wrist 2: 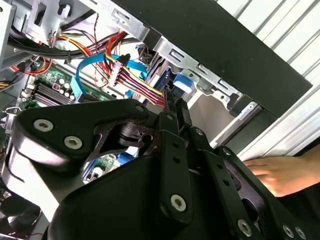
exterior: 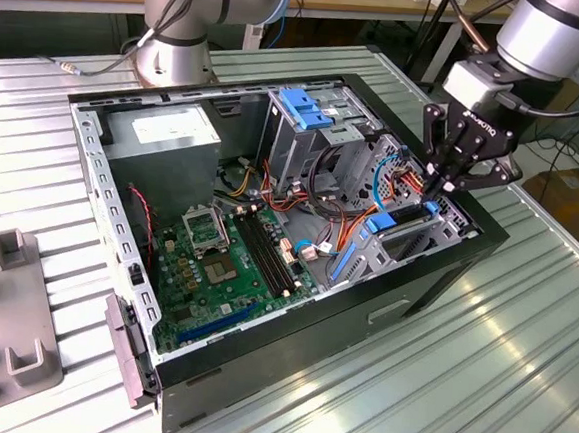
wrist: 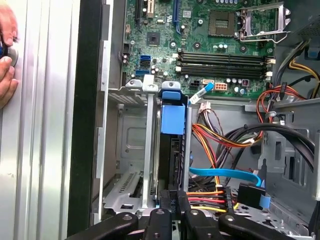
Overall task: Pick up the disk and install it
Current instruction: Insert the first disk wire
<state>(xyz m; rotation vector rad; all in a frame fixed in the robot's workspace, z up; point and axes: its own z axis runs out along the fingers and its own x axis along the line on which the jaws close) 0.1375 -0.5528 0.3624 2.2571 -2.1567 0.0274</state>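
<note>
Right beside hand [exterior: 438,191]: cables [exterior: 405,180], disk [wrist: 172,120].

ribbed metal table [exterior: 518,375] w/ open pc case [exterior: 289,347]

Lit evenly and brightly from overhead; glared in streaks off the ribbed metal table [exterior: 519,365]; blurred where the gripper [wrist 2: 172,107] loomed nearest

The disk [wrist: 172,117] sits in bright blue plastic — the gripper [exterior: 441,181] is black. The motherboard [exterior: 221,261] is green.
</note>
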